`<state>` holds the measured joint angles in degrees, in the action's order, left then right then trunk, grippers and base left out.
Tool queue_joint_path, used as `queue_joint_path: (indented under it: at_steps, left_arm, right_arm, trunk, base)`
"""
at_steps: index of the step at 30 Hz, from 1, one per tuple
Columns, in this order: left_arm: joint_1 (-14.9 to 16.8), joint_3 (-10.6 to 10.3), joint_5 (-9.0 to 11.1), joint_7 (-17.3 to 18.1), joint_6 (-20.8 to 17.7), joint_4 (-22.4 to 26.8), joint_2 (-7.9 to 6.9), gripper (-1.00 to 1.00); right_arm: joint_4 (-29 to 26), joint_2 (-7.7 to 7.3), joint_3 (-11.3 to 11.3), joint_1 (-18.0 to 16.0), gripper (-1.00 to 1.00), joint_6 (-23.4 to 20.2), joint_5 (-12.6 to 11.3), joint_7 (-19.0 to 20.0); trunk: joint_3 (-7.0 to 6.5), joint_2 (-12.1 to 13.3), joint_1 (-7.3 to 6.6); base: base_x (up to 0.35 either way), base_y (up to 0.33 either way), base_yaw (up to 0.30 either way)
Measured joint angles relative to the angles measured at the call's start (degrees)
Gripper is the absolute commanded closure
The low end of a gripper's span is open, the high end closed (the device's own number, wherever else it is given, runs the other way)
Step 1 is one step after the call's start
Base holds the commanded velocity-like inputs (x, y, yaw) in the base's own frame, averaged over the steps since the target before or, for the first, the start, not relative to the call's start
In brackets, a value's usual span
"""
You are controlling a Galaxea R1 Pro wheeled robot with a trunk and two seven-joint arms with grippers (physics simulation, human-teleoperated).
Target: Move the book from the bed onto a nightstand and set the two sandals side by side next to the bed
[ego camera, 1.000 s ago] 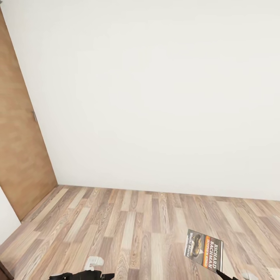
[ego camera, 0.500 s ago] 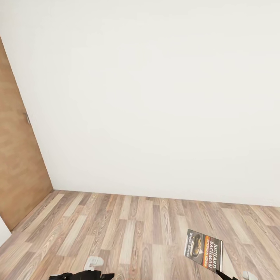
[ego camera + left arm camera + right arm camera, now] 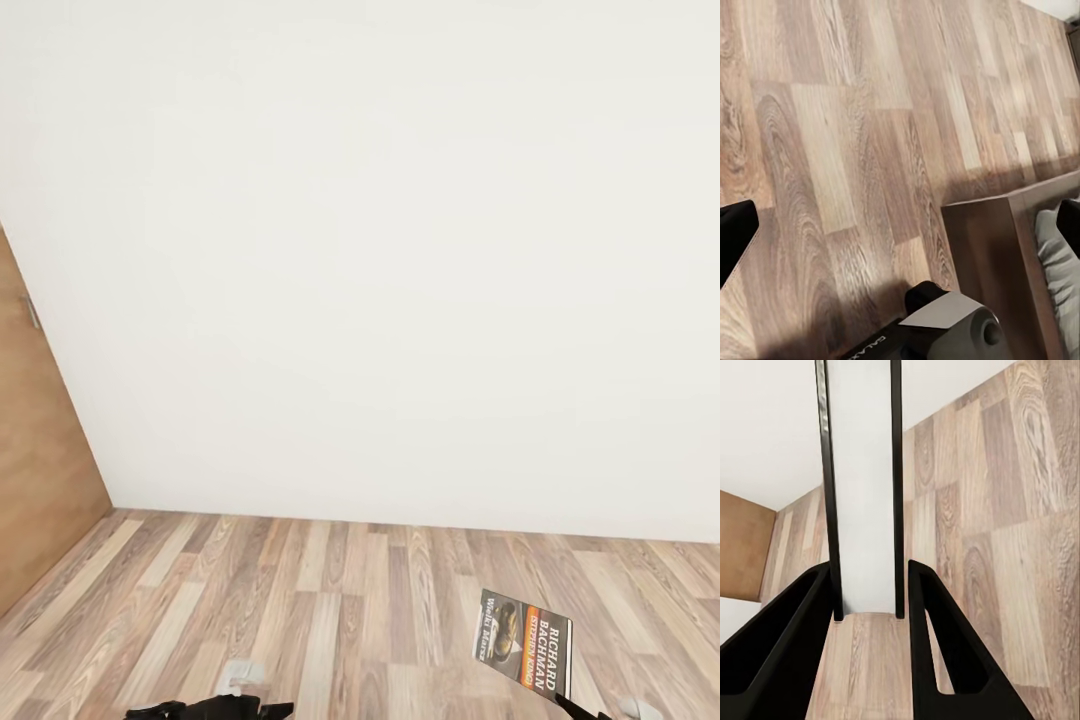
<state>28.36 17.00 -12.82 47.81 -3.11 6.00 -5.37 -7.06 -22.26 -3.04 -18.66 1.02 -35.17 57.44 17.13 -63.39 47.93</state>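
one book (image 3: 524,642) is in sight, held up above the floor (image 3: 350,600) at the lower right of the head view, its cover toward the camera, its long axis lying sideways with a slight tilt and the title letters running across that axis. in the right wrist view the book (image 3: 862,487) shows edge-on, pale pages between two dark covers, reaching straight out from the right gripper (image 3: 870,611), whose two black fingers press on either cover at its near end. the left gripper (image 3: 900,225) hangs low over the planks, its fingers spread wide and holding nothing, beside a corner of the bed (image 3: 1001,255) with its brown frame and grey mattress. one white wall (image 3: 400,250) stands ahead, one wooden door (image 3: 40,480) at the left.
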Motion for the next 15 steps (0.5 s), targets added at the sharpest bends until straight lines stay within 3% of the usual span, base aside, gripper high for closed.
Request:
queue_joint_path:
  at_steps: [6, 10, 15]
  left_arm:
    - [0.0, 0.0, 0.0, 0.0, 0.0, 0.0, 0.0, -1.0]
    - [0.0, 0.0, 0.0, 0.0, 0.0, 0.0, 0.0, -1.0]
    - [0.0, 0.0, 0.0, -0.1, -0.1, 0.0, 0.02, -1.0]
  right_arm:
    - [0.0, 0.02, 0.0, 0.0, 1.0, 0.0, 0.0, 0.0]
    - [0.0, 0.02, -0.2, 0.0, 1.0, 0.0, -0.1, 0.0]
    - [0.0, 0.01, -0.2, 0.0, 1.0, 0.0, -0.1, 0.0]
  trunk:
    - [-0.02, 0.0, 0.01]
    - [-0.02, 0.0, 0.03]
    - [-0.02, 0.0, 0.03]
  base:
    - [0.253, 0.0, -0.007]
    - [0.057, 0.0, -0.061]
    - [0.008, 0.0, -0.199]
